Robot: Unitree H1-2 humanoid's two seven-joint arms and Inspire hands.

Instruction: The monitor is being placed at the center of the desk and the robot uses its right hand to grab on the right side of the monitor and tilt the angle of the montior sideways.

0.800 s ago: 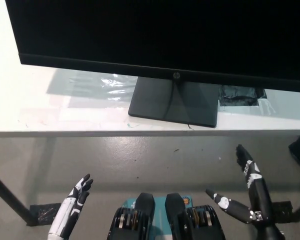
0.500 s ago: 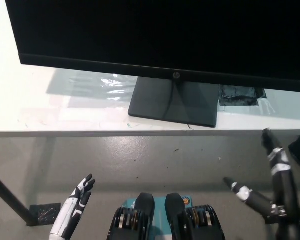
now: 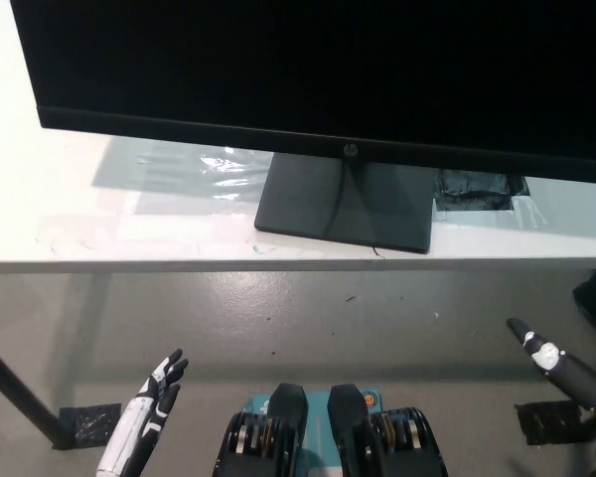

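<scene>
Low, right hand splayed by desk edge, under monitor

A crumpled clear plastic sheet lies on the white surface at my 11 o'clock, a dark crinkled patch at my 1 o'clock. Below, black tape marks the grey floor beside a dark leg.
</scene>
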